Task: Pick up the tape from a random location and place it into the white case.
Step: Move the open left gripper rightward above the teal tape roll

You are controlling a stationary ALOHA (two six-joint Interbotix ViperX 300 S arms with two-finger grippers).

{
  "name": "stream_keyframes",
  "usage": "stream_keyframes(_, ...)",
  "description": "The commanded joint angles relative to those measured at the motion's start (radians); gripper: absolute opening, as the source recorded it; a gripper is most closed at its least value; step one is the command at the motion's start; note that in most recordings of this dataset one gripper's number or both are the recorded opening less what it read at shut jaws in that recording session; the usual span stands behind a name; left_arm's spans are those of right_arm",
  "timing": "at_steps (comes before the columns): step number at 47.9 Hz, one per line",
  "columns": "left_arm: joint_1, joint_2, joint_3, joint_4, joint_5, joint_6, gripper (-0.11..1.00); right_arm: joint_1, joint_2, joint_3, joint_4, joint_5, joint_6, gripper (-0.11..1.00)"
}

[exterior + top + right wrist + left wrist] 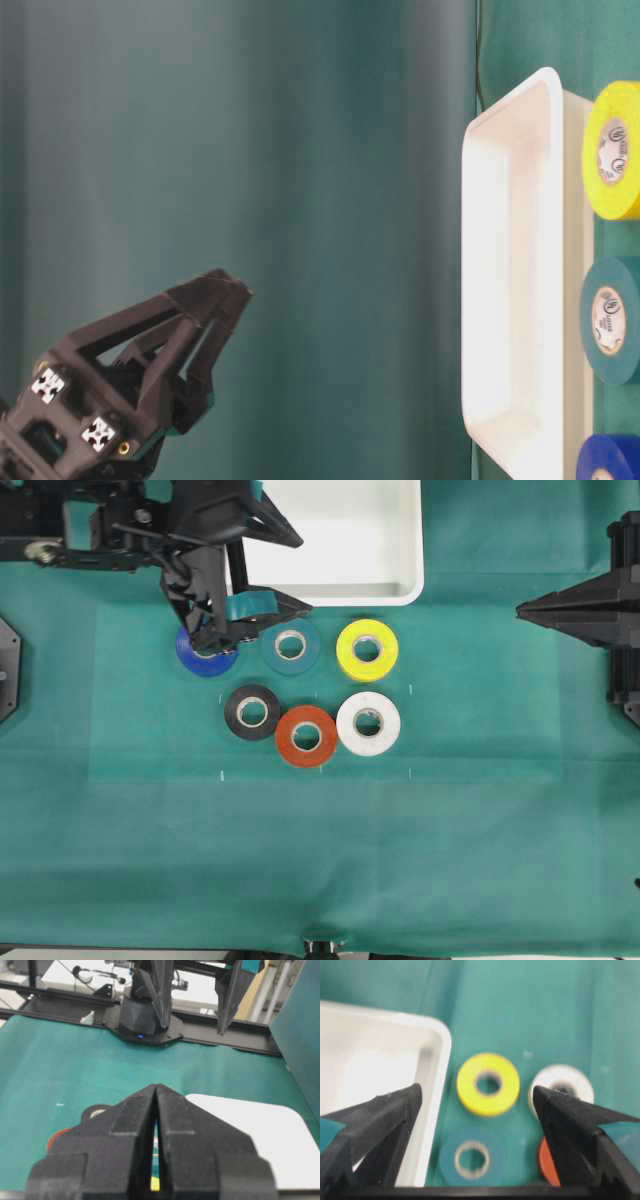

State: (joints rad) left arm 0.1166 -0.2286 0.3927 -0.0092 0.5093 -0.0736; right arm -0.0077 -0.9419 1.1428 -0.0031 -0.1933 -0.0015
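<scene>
Upper left of the overhead view: left gripper's fingertips hang over the lower left part of the white case; its fingers [380, 1115] are spread wide and hold nothing, as the left wrist view shows, with the tape low in the frame between the two tips.

Centre: the tape lies flat on the green surface [300, 860], just below the lower rim of the white case [405, 580], which fills the upper middle; nothing is in the visible part of the case. Yellow roll [367, 649] sits just right of the tape; black roll [253, 712], orange roll [306, 736] and white roll [369, 723] lie in a row beneath.

Far right: right gripper [530, 609] parked well apart from the rolls; fingers pressed together, empty.

Judgement: approach step, pick not yet made. Next move calls for shifting toward the bottom of the overhead view to centre on the tape, dropping so the fingers straddle it, and closing; blue roll and case rim both lie near, so little room for error.
</scene>
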Motion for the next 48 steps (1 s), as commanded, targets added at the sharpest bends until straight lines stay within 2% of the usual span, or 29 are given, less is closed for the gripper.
stream_keyframes(1, 0.002, 0.011, -0.075, -0.002, 0.107, -0.002, 0.96, -0.002, 0.006, -0.029, -0.002, -0.002, 0.002, 0.00)
stream_keyframes(10, 0.000, 0.041, -0.173, -0.002, 0.284, -0.006, 0.96, -0.002, 0.006, -0.028, -0.002, 0.006, 0.002, 0.00)
stream_keyframes(22, -0.011, 0.054, -0.252, -0.002, 0.420, -0.032, 0.96, -0.002, 0.008, -0.029, -0.002, 0.015, 0.002, 0.00)
stream_keyframes(48, -0.015, 0.069, -0.236, 0.002, 0.423, -0.055, 0.96, -0.002, 0.014, -0.029, -0.002, 0.015, 0.002, 0.00)
